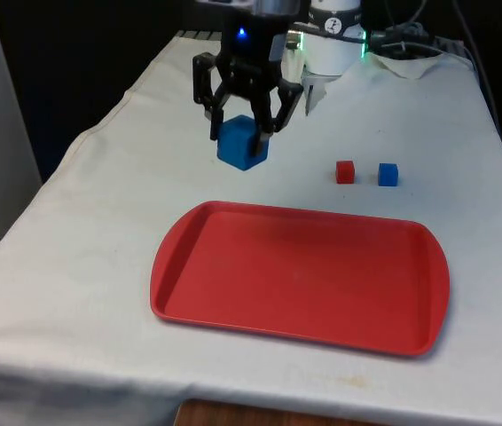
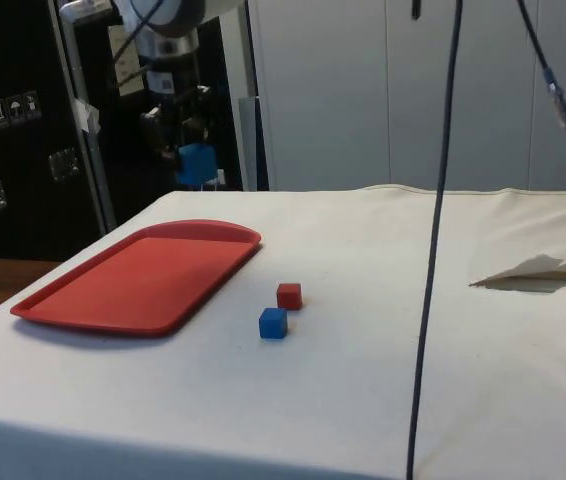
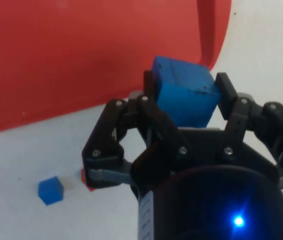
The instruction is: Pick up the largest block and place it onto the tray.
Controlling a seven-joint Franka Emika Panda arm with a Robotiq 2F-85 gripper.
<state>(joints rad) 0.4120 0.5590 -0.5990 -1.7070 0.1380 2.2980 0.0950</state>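
**Large blue block held above the bench, over the tray's far edge**

The gripper [image 1: 242, 124] has its two black fingers closed against opposite faces of the large blue block [image 1: 242, 144], holding it clear of the cloth, over the far edge of the red tray [image 1: 300, 275]. The block is a matte cube with scuffed faces. The tray is smooth, shallow, with rounded corners and a raised rim. Toward the front view's right, a small red cube [image 1: 345, 171] and a small blue cube [image 1: 388, 174] sit near each other on the wrinkled white bench [image 1: 82, 257].
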